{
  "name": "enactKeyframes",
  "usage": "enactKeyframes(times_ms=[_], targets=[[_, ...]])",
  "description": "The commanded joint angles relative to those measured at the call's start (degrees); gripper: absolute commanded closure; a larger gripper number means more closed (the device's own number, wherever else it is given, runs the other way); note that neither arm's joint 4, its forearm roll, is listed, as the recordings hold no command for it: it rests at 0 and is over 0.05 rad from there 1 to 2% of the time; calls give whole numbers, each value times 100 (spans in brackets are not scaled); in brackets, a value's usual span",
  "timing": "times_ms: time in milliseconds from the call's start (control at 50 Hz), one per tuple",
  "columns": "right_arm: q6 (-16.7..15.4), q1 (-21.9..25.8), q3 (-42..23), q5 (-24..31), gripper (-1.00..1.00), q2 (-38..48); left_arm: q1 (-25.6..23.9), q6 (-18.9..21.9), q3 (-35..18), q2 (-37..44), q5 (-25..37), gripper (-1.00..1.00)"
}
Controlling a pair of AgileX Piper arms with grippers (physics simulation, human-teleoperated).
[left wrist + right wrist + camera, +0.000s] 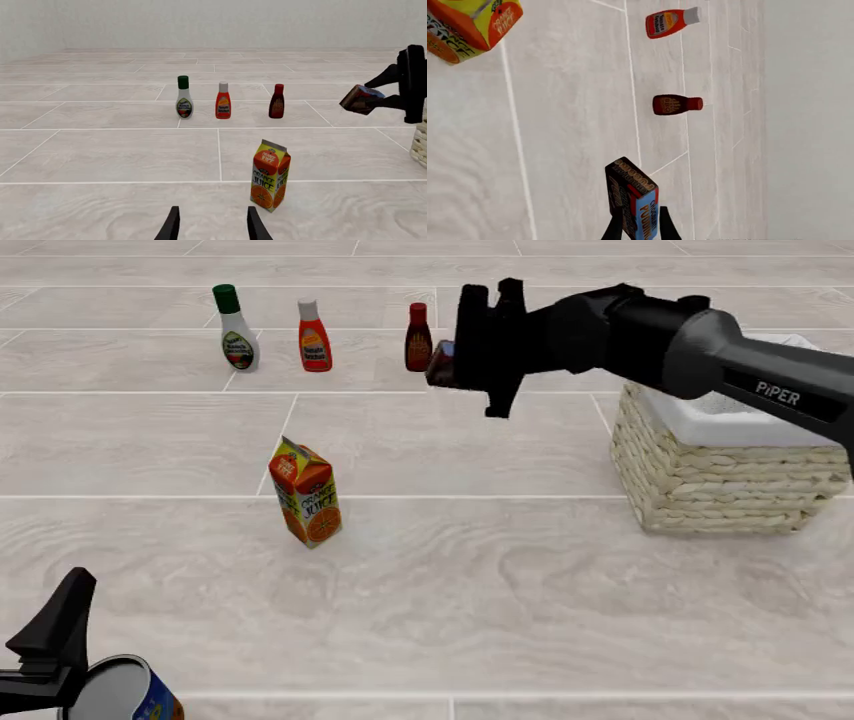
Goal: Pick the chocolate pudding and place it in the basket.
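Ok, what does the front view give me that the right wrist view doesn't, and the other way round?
Only the front view shows the basket, the white dressing bottle, a can at the near left edge, and the right hand from outside. Only the right wrist view shows the chocolate pudding clearly, pinched in that hand above the floor. Both show the orange juice carton, the orange-red sauce bottle and the dark red bottle.

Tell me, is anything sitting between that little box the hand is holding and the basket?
No. In the front view the chocolate pudding, held aloft by the right hand, has only bare table between it and the basket.
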Motion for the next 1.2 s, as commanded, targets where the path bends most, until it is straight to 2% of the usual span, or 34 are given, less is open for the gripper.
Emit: enactKeyframes(times_ms=[20, 100, 140, 280, 340, 380, 440, 500, 520, 680, 700, 740, 780, 860, 900, 1040, 1160, 1200], targets=[[1154, 198, -214, 577, 100, -408, -1, 2, 13, -15, -2, -100], [1566, 253, -343, 785, 100, -540, 1, 2, 13, -15, -2, -100], [1885, 318, -517, 956, 100, -586, 0, 1, 13, -15, -2, -100], [2241, 321, -576, 1164, 100, -737, 2, 0, 13, -16, -2, -100], [2536, 362, -656, 1291, 100, -797, 1, 2, 13, -16, -2, -100], [2854, 448, -762, 1431, 100, -826, 1, 2, 13, -16, -2, -100], [3106, 489, -755, 1516, 100, -890, 1, 1, 13, -15, -1, -100], [3137, 466, -670, 1521, 100, -955, 1, 2, 13, -15, -2, -100], [3299, 420, -718, 1582, 100, -985, 0, 2, 13, -15, -2, -100], [3726, 348, -630, 1728, 100, -1212, 1, 3, 13, -16, -2, -100], [3919, 342, -720, 1798, 100, -1236, 0, 2, 13, -16, -2, -100], [4032, 330, -789, 1882, 100, -1252, 0, 1, 13, -15, -1, -100], [4324, 356, -913, 2018, 100, -1286, 0, 2, 13, -15, -1, -100], [4473, 296, -955, 2097, 100, -1320, -1, 2, 13, -15, -2, -100], [4405, 230, -903, 2115, 100, -1370, 1, 2, 13, -15, -2, -100], [4516, 106, -1108, 2480, 100, -1465, 0, 2, 13, -14, -1, -100], [4222, -277, -1115, 2629, 100, -1545, 0, 1, 13, -15, -2, -100], [4284, -297, -1156, 2671, 100, -1590, 1, 1, 13, -15, -2, -100]])
